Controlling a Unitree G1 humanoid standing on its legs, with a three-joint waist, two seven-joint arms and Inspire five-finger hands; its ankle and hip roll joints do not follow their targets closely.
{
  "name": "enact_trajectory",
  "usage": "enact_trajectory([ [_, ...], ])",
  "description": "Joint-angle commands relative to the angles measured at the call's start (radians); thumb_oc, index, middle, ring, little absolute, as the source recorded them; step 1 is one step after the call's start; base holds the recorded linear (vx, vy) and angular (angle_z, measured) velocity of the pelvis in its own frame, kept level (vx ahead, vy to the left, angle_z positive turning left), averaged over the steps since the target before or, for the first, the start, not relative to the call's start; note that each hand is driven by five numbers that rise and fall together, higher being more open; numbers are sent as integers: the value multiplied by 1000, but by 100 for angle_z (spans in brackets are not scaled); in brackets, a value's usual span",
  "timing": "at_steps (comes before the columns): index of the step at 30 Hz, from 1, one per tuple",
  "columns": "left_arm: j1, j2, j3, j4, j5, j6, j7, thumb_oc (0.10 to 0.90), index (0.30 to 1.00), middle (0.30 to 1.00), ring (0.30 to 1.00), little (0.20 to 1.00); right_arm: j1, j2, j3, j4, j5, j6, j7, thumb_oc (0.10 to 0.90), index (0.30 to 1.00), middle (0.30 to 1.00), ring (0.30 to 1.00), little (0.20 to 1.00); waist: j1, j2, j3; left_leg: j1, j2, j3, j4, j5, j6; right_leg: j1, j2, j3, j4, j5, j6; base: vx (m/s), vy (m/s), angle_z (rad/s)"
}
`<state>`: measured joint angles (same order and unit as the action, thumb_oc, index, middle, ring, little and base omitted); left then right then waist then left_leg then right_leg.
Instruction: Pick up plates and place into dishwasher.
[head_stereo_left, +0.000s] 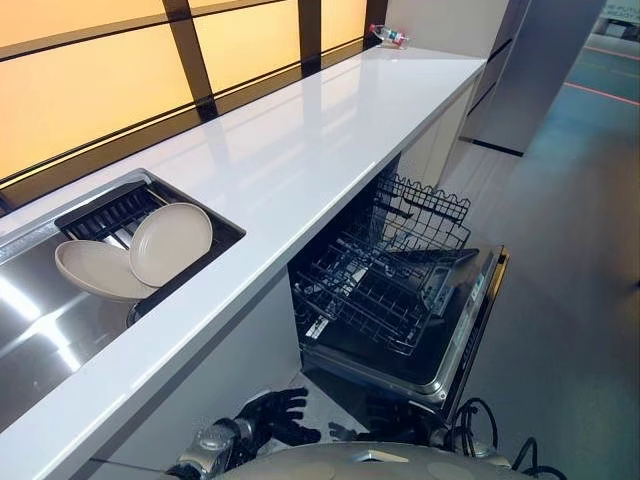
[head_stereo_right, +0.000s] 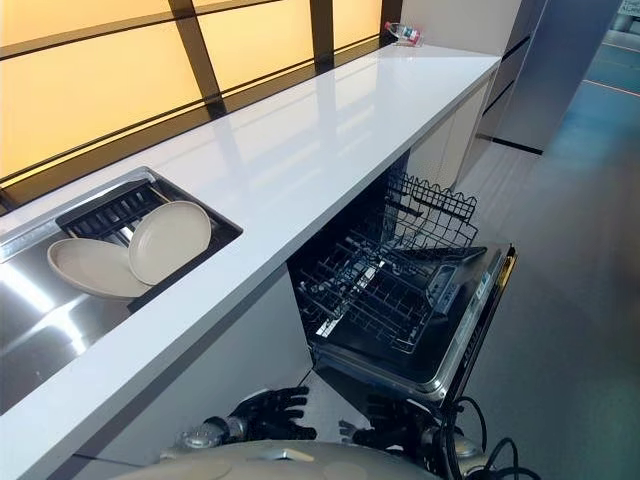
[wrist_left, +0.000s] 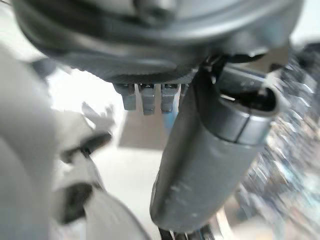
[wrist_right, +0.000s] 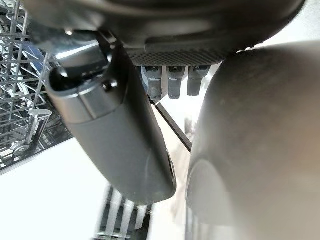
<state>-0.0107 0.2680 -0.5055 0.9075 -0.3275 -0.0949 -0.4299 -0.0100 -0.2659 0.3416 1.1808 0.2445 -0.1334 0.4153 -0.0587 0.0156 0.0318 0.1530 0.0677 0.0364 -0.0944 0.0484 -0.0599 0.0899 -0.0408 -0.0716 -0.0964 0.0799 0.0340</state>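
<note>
A long white surface (head_stereo_left: 330, 130) ran toward twelve o'clock under amber window panels (head_stereo_left: 90, 90). At nine o'clock, two beige plates (head_stereo_left: 150, 250) leaned in the steel sink (head_stereo_left: 40, 330). The dishwasher (head_stereo_left: 440, 330) stood open at one o'clock, its wire rack (head_stereo_left: 385, 270) bare. My left hand (head_stereo_left: 268, 415) and right hand (head_stereo_right: 385, 428) hung low, fingers relaxed, holding nothing.

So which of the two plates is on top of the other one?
The rounder-looking plate, the one nearer the dishwasher. It leans tilted over the edge of the flatter plate in the sink.

White countertop (head_stereo_left: 330, 130) before me, sink (head_stereo_left: 40, 320) set in its left end; small item (head_stereo_left: 390, 37) at far end.
</note>
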Motion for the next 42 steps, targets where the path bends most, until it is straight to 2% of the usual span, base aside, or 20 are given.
enact_trajectory([
  [1,-145,11,3,-166,-150,39,-99,800,900,900,900,900,-75,21,30,-14,-6,-7,21,800,900,900,900,900,-5,8,61,9,-103,3,7,-59,75,42,16,-19,28,-31,38,0,0,0],
  [2,-148,25,4,-233,-207,78,-126,800,900,900,900,900,-71,19,29,-21,-5,-3,16,800,900,900,900,900,-4,11,61,7,-103,0,7,-58,75,40,15,-20,28,-30,38,0,0,0],
  [5,-150,33,11,-292,-232,113,-150,800,900,900,900,900,-67,19,27,-26,-3,-3,11,800,900,900,900,900,-3,12,63,6,-104,-3,7,-58,77,39,13,-22,29,-29,39,0,0,0],
  [6,-154,55,20,-441,-289,209,-182,800,900,900,900,900,-61,15,26,-35,1,-2,6,800,900,900,900,900,1,14,66,3,-104,-10,7,-56,79,37,12,-22,29,-27,39,0,0,0],
  [7,-153,62,23,-485,-310,240,-204,800,900,900,900,900,-59,14,25,-39,1,-1,5,800,900,900,900,900,2,14,67,1,-105,-12,7,-55,80,36,11,-22,29,-26,39,0,0,0],
  [8,-152,68,30,-570,-349,314,-242,800,900,900,900,900,-58,13,20,-41,2,0,3,800,900,900,900,900,5,15,68,0,-105,-15,7,-54,82,35,10,-22,27,-26,39,0,0,0],
  [9,-152,68,30,-571,-350,315,-241,800,900,900,900,900,-58,13,20,-41,2,0,3,800,900,900,900,900,4,15,68,0,-105,-15,7,-54,82,35,10,-22,27,-26,39,0,0,0],
  [10,-154,77,35,-662,-402,409,-267,800,900,900,900,900,-56,13,19,-43,9,0,-2,800,900,900,900,900,8,16,70,-2,-104,-17,7,-53,83,36,8,-24,25,-24,40,0,0,0],
  [12,-159,95,47,-787,-483,514,-310,800,900,900,900,900,-49,15,22,-42,19,-5,-11,800,900,900,900,900,13,15,68,-4,-105,-22,7,-54,85,38,6,-27,21,-23,40,-1,-13,2],
  [18,-171,125,55,-1011,-725,721,-385,800,900,900,900,900,-34,13,25,-28,46,-19,-22,800,900,900,900,900,19,15,63,-7,-102,-29,7,-57,83,42,2,-32,14,-21,40,-3,-24,3],
  [21,-176,122,47,-1078,-850,777,-361,800,900,900,900,900,-33,13,31,-18,56,-22,-27,800,900,900,900,900,18,16,61,-7,-101,-31,7,-59,82,43,1,-29,12,-21,39,-6,-19,5],
  [23,-182,120,42,-1099,-889,768,-340,800,900,900,900,900,-34,15,35,-11,59,-26,-28,800,900,900,900,900,17,16,60,-6,-101,-32,7,-60,81,45,1,-27,11,-20,38,-8,-15,4],
  [28,-212,157,81,-1171,-892,648,-295,800,900,900,900,900,-25,14,43,-21,58,-22,-38,800,900,900,900,900,15,20,55,-5,-101,-34,7,-61,79,46,-2,-24,9,-20,37,-5,-2,1],
  [33,-264,243,175,-1251,-800,532,-248,800,900,900,900,900,5,8,45,-50,55,-12,-57,800,900,900,900,900,24,23,49,-7,-102,-41,7,-60,78,49,-8,-35,9,-24,39,-5,0,2],
  [35,-306,287,215,-1267,-794,479,-192,800,900,900,900,900,14,7,45,-57,55,-6,-66,800,900,900,900,900,27,25,46,-8,-102,-47,7,-58,76,51,-9,-42,9,-25,41,-6,1,10],
  [42,-501,383,334,-1210,-849,406,-38,800,900,900,900,900,13,13,49,-43,55,10,-75,800,900,900,900,900,26,25,26,-11,-101,-44,7,-54,69,52,-8,-57,9,-29,41,10,-9,7],
])
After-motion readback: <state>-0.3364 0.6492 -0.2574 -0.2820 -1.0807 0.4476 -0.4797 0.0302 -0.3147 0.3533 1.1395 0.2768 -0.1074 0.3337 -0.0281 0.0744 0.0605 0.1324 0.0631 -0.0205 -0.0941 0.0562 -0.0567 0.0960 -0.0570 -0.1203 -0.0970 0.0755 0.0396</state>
